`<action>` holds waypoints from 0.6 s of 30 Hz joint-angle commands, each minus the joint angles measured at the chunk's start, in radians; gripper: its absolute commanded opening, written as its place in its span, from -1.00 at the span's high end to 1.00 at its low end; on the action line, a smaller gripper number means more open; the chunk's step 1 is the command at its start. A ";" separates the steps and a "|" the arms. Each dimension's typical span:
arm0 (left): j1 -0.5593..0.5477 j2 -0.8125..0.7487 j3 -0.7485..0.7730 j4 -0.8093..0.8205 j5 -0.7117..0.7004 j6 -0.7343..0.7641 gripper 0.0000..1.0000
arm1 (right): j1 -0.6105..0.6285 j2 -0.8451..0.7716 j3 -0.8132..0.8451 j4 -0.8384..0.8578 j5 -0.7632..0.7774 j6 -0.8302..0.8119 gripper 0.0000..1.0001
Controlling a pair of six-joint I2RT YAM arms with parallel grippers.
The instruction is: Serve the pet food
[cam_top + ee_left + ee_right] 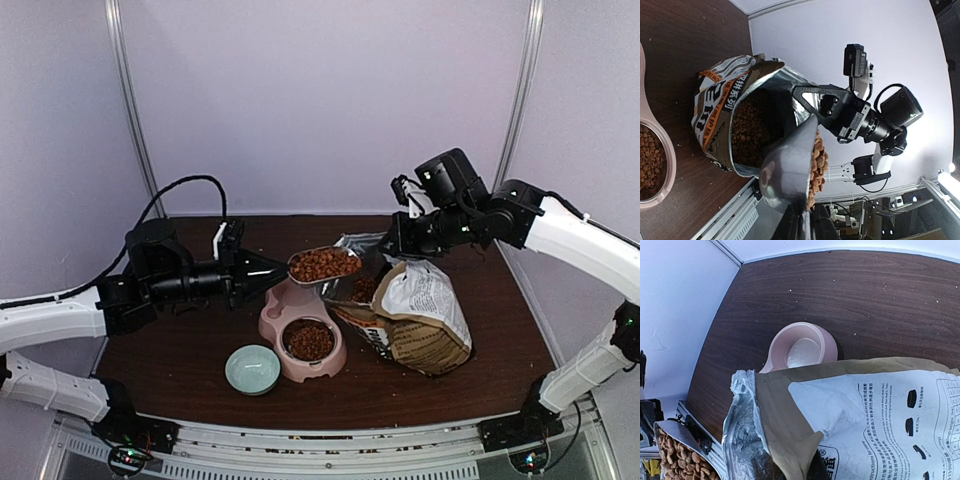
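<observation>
My left gripper [262,275] is shut on the handle of a metal scoop [325,264] heaped with reddish-brown kibble [322,263], held level above the far compartment of the pink double bowl [272,318]. In the left wrist view the gripper [805,227] grips the scoop [787,170] with its kibble [818,162]. The bowl's near compartment holds kibble [309,340]; the far one [802,351] is empty. My right gripper [397,240] is shut on the top edge of the open food bag [420,315]; it [796,465] pinches the bag's flap [790,430]. More kibble lies inside the bag [752,127].
A small pale-green bowl [252,369] stands in front of the pink bowl on its left. The bag leans open toward the bowl at centre right. The brown table [180,360] ends at a metal rail at the near edge; white walls enclose the back and sides.
</observation>
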 commanded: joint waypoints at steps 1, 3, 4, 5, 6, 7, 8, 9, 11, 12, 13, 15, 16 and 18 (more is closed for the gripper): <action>0.041 -0.037 -0.032 0.036 0.027 0.021 1.00 | -0.010 -0.011 0.095 0.231 0.030 -0.021 1.00; 0.065 -0.049 -0.046 0.035 0.039 0.021 1.00 | -0.018 -0.010 0.089 0.231 0.036 -0.021 1.00; 0.077 -0.053 -0.052 0.033 0.046 0.020 1.00 | -0.022 -0.013 0.085 0.232 0.038 -0.021 1.00; 0.090 -0.059 -0.056 0.029 0.052 0.022 1.00 | -0.027 -0.017 0.078 0.231 0.038 -0.021 1.00; 0.102 -0.062 -0.061 0.026 0.059 0.024 1.00 | -0.032 -0.021 0.073 0.231 0.039 -0.021 1.00; 0.113 -0.067 -0.063 0.021 0.064 0.027 1.00 | -0.038 -0.026 0.067 0.231 0.040 -0.021 1.00; 0.124 -0.071 -0.064 0.015 0.070 0.031 1.00 | -0.043 -0.031 0.060 0.230 0.041 -0.022 1.00; 0.134 -0.074 -0.066 0.013 0.075 0.032 1.00 | -0.048 -0.035 0.055 0.231 0.041 -0.022 1.00; 0.158 -0.083 -0.073 0.012 0.086 0.033 1.00 | -0.059 -0.044 0.042 0.231 0.041 -0.021 1.00; 0.165 -0.088 -0.075 0.011 0.089 0.033 1.00 | -0.066 -0.047 0.037 0.231 0.041 -0.020 1.00; 0.174 -0.093 -0.076 0.009 0.090 0.033 1.00 | -0.069 -0.051 0.032 0.231 0.041 -0.021 1.00; 0.188 -0.105 -0.078 -0.002 0.095 0.035 1.00 | -0.078 -0.057 0.024 0.232 0.040 -0.021 1.00; 0.195 -0.111 -0.080 -0.005 0.096 0.035 1.00 | -0.081 -0.060 0.021 0.232 0.039 -0.019 1.00; 0.214 -0.124 -0.086 -0.013 0.103 0.035 1.00 | -0.087 -0.063 0.017 0.231 0.036 -0.020 1.00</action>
